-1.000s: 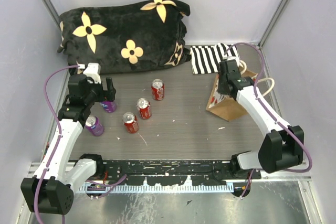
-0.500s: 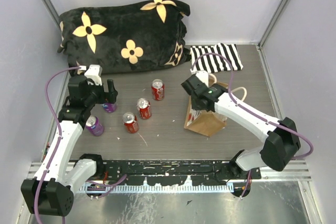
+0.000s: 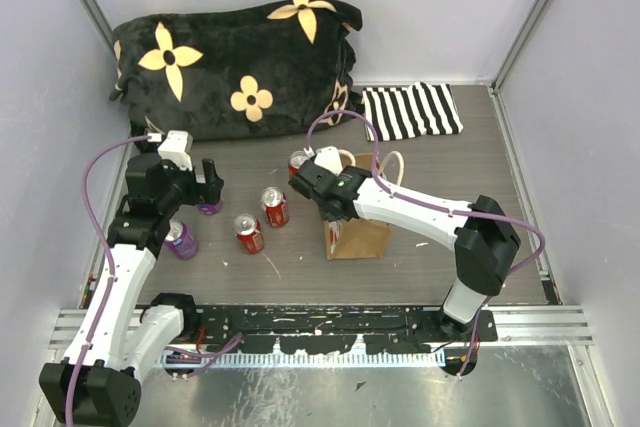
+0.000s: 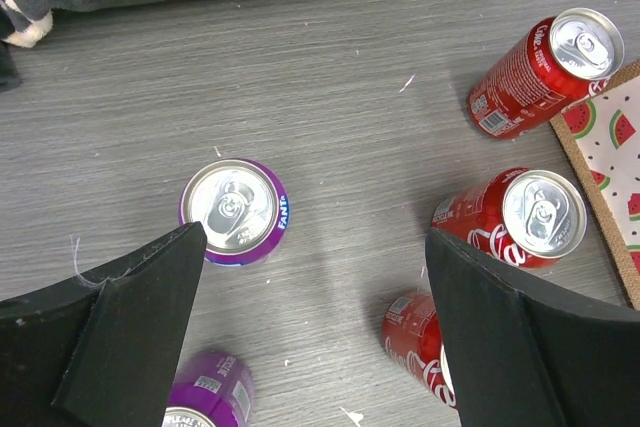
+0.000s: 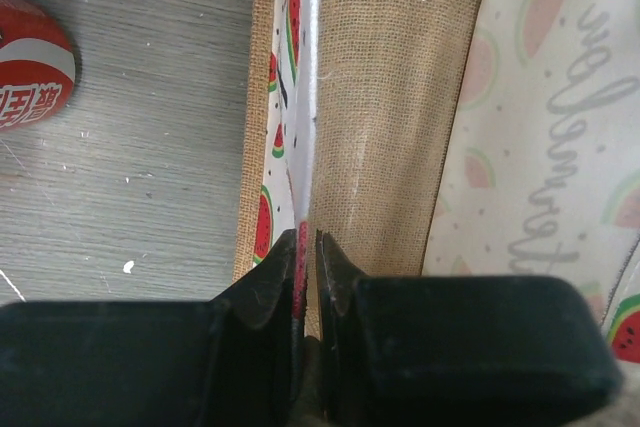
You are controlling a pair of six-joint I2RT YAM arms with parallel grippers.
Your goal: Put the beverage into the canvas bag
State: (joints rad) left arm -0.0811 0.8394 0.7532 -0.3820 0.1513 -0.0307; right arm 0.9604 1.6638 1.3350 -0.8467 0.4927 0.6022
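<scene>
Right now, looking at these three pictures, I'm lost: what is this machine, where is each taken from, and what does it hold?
Two white robot arms sit at the edge of a table. One picture looks down from above; the others come from cameras on each wrist. The left gripper hangs open above a purple Fanta can, holding nothing. The right gripper pinches the rim of the canvas bag. Red Coca-Cola cans, a second purple can, a flowered black blanket and a striped cloth also lie on it.

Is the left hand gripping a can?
No: the left hand is wide open and clamps nothing; the upright purple can stands free below it.
</scene>
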